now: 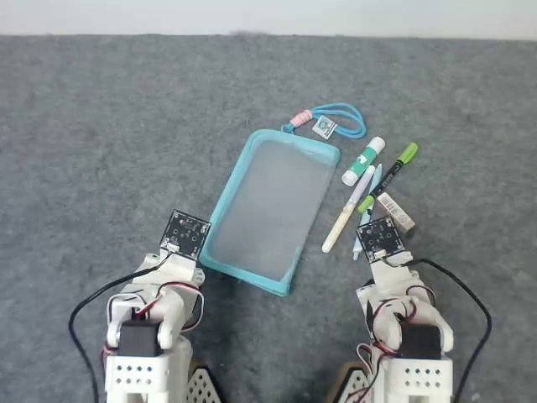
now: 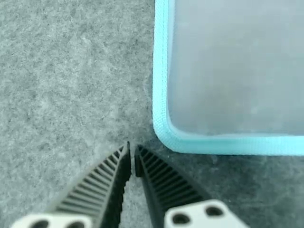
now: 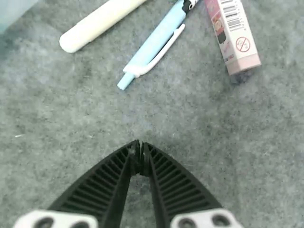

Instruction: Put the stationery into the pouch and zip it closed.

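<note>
A translucent pouch (image 1: 270, 210) with a teal border lies flat mid-table, its blue strap (image 1: 342, 120) at the far end. Right of it lie a cream pen (image 1: 348, 210), a light blue pen (image 1: 367, 210), a green-capped marker (image 1: 388, 175), a white-green glue stick (image 1: 363, 160) and a small pink box (image 1: 395, 211). My left gripper (image 2: 131, 153) is shut and empty, just off the pouch's near corner (image 2: 164, 133). My right gripper (image 3: 140, 151) is shut and empty on the carpet, short of the light blue pen (image 3: 152, 43), the cream pen (image 3: 97, 21) and the pink box (image 3: 232, 33).
Grey carpet (image 1: 109, 143) covers the table, with open room left of the pouch and along the far side. Both arm bases (image 1: 143, 353) (image 1: 407, 353) stand at the near edge with black cables trailing beside them.
</note>
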Available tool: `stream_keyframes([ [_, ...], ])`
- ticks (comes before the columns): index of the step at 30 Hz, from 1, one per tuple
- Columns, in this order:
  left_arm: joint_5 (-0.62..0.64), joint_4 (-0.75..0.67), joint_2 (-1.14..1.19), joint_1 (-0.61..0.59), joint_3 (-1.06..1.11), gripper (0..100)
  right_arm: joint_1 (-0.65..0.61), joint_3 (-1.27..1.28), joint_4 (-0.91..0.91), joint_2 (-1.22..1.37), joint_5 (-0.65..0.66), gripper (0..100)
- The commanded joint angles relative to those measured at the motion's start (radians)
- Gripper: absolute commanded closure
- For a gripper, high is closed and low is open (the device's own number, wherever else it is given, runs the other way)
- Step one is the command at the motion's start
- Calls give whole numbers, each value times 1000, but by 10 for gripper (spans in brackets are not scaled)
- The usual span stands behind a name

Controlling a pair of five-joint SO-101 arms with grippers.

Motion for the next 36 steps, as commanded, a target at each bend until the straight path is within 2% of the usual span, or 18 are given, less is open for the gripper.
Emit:
stream_keyframes([
  [1, -8, -2, 6, 9, -7, 988, -7, 17, 5, -15, 17, 992],
  [7, -23, -8, 6, -2, -5, 988, 8, 9, -222, -15, 25, 992],
  [9, -84, -15, 6, -38, -5, 988, 36, -15, -262, -15, 95, 992],
  [12, -176, -8, 6, -94, -7, 988, 48, -78, -268, -8, 135, 992],
  [19, -181, -8, 6, -97, -7, 988, -2, -264, -263, 71, 92, 993],
  [29, -181, -8, 6, -97, -7, 988, -289, -818, -266, 903, -51, 992],
  [36, -183, -8, 6, -97, -7, 988, -355, -1212, -269, 1395, -218, 992],
])
